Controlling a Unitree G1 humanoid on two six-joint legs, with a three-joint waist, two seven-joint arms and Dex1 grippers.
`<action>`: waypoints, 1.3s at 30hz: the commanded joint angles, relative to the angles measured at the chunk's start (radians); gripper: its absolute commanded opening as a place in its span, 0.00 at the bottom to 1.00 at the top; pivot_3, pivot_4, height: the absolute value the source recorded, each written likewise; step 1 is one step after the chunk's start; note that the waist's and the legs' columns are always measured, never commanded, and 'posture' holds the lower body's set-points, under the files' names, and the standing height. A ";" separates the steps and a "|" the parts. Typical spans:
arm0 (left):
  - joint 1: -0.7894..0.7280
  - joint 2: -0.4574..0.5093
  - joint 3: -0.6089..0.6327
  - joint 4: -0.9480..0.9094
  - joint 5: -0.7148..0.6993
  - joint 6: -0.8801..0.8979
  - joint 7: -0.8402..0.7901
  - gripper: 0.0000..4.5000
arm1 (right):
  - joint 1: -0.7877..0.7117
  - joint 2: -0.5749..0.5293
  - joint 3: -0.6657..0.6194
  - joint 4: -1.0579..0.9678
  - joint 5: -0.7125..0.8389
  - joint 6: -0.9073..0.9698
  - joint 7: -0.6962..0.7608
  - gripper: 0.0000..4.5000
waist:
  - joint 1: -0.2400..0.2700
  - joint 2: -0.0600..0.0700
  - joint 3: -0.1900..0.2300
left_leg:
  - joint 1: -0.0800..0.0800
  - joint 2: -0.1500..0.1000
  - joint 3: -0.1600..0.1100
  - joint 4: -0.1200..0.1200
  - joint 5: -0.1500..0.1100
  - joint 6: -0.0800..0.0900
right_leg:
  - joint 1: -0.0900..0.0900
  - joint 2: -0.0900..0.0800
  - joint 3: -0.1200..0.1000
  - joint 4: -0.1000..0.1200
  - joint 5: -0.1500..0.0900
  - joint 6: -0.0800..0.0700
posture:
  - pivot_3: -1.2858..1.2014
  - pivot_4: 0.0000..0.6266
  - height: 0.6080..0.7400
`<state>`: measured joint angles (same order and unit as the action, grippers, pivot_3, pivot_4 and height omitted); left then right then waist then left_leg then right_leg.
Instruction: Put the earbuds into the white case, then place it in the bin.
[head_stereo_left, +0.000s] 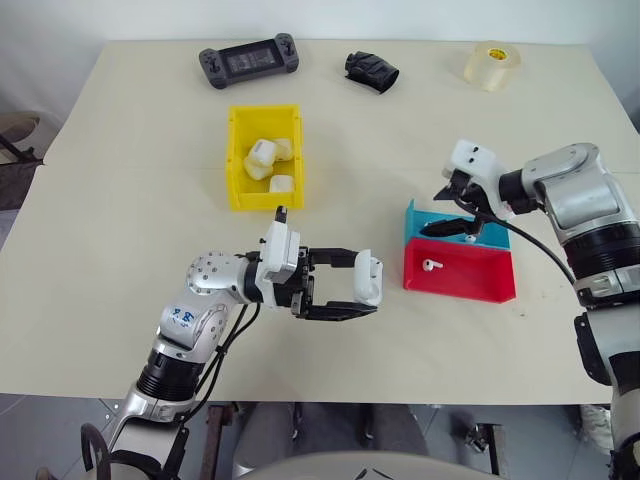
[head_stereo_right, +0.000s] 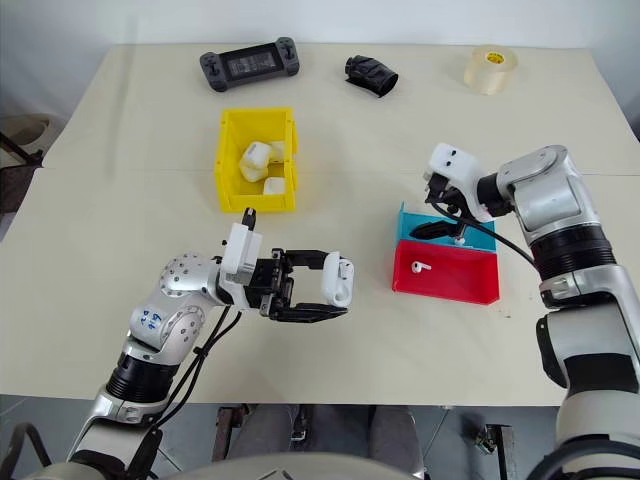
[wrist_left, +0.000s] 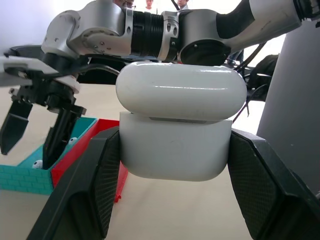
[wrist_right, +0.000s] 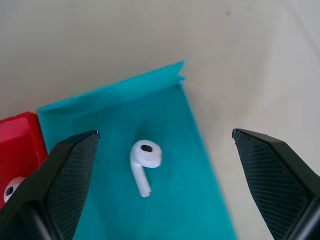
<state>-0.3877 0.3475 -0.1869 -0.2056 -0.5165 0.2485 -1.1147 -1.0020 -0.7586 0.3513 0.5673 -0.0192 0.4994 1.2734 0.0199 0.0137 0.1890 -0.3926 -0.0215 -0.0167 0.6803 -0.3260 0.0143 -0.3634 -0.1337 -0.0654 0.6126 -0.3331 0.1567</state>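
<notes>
The left gripper (head_stereo_left: 335, 290) is clamped on the small glossy white rounded case (head_stereo_left: 368, 277), holding it above the cream tabletop (head_stereo_left: 120, 250) near the table's front middle, its fingers pointing toward the right. In the left wrist view the case's (wrist_left: 176, 125) hinged lid stands slightly raised from the body, with a thin seam showing between them.

The right gripper (wrist_right: 165, 165) hangs with its jaws spread wide over the shallow teal tray (wrist_right: 120, 125), one tiny white earbud with a short stem (wrist_right: 144, 161) lying on the tray floor between the black fingers (wrist_right: 65, 180), untouched. The bright red tray (head_stereo_left: 460, 272) sits just in front of the teal one, touching it, and holds a second earbud (head_stereo_left: 430, 266) (small, near its left end).

The bright yellow rectangular plastic bin (head_stereo_left: 238, 160) stands at the centre left, farther back, well apart from both trays, with several white cases (head_stereo_left: 262, 158) already inside. Open tabletop lies between the bin and the trays, and across the whole left side.

Along the far edge sit a dark handheld game console (head_stereo_left: 248, 61), a crumpled black object (head_stereo_left: 371, 71) and a roll of clear tape (head_stereo_left: 492, 65), all well clear of the arms.
</notes>
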 joint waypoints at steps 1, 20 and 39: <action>-0.001 -0.006 0.007 -0.049 -0.023 -0.006 0.005 0.62 | -0.001 -0.003 0.002 -0.002 -0.033 -0.043 0.004 0.99 | 0.000 0.000 0.000 | 0.000 0.000 0.000 0.000 0.000 0.000 | 0.000 0.000 0.000 0.000 0.000 0.000 | 0.52 0.24 1.00; -0.009 -0.016 0.012 -0.047 -0.029 -0.003 0.001 0.62 | -0.019 0.005 0.032 0.061 -0.146 -0.179 0.043 0.86 | -0.004 0.000 0.000 | 0.000 0.000 0.000 0.000 0.000 0.000 | 0.000 0.000 0.000 0.000 0.000 0.000 | 0.52 0.24 1.00; -0.014 -0.014 0.026 -0.052 -0.034 0.009 0.005 0.62 | -0.011 0.021 0.018 0.068 -0.161 -0.185 0.066 0.22 | -0.008 0.000 0.000 | 0.002 0.000 0.000 0.002 0.001 -0.001 | 0.002 0.000 0.000 0.002 0.000 0.000 | 0.52 0.24 1.00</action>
<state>-0.3881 0.3330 -0.1751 -0.2193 -0.5217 0.2609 -1.1131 -1.0167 -0.7358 0.3779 0.6352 -0.1684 0.3081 1.3396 0.0117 0.0136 0.1890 -0.3907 -0.0216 -0.0168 0.6820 -0.3255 0.0133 -0.3618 -0.1333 -0.0650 0.6147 -0.3331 0.1567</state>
